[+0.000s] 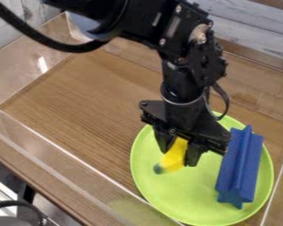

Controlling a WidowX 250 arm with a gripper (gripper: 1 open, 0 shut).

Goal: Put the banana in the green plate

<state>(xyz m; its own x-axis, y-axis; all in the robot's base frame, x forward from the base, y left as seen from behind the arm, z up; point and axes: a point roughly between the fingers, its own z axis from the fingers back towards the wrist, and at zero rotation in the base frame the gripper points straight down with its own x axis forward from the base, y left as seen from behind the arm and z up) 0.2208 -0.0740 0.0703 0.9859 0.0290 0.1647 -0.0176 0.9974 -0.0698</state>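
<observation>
Directly beneath the hand (183, 139), the banana (175, 158) hangs between the two dark fingers (200, 146), which are clenched on its upper part. Its long axis runs nearly upright, tilted a little, with the lower end down at the surface of the green plate (152, 148); whether it touches the plate or sits just above it I cannot tell. The hand points straight down, so what the next move turns on, as I judge it, is simply letting go, since the banana is already over the plate's left half. Just to the right, a blue ridged block (240, 165) stands on the same plate, near the fingers but apart from them. The plate sits toward the near right corner of the wooden tabletop (85, 88). Nothing blocks a straight lift away.
</observation>
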